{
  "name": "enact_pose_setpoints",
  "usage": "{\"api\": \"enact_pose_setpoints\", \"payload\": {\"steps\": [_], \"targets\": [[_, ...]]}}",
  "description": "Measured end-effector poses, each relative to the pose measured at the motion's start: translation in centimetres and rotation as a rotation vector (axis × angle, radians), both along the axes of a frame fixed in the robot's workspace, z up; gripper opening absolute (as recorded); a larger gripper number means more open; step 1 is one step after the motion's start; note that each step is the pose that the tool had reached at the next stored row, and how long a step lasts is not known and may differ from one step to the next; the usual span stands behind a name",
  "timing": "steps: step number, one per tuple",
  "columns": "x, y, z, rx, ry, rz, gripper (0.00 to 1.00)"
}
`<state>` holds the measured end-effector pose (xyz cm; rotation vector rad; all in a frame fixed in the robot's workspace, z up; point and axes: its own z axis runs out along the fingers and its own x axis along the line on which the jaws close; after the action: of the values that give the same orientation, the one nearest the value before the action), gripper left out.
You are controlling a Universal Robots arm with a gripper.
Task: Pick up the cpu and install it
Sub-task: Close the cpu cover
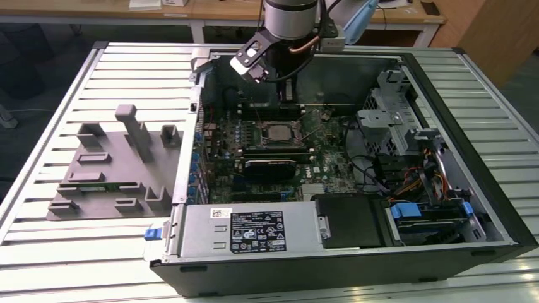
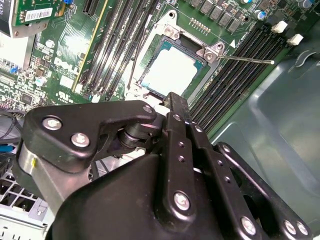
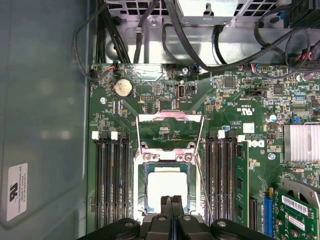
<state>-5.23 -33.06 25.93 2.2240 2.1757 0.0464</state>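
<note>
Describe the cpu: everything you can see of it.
The cpu is a flat square chip with a pale, silvery metal top that glares under the light. It lies level in its socket, whose metal frame surrounds it. The load plate is swung open, so nothing covers the chip. The gripper, fingers shut, hangs over one edge. Whether it touches the chip cannot be told.

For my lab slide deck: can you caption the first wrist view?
Shut hand over the edge of the cpu, which lies in the motherboard socket with the load plate open.
</note>
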Motion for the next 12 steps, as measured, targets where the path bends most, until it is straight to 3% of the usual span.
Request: {"api": "enact_pose_setpoints", "payload": {"steps": [5, 12], "targets": [[0.0, 0.0, 0.03, 0.0, -0.0001, 0.0, 0.11], [0.0, 0.0, 0.72, -0.0001, 0.0, 0.0, 0.11]]}}
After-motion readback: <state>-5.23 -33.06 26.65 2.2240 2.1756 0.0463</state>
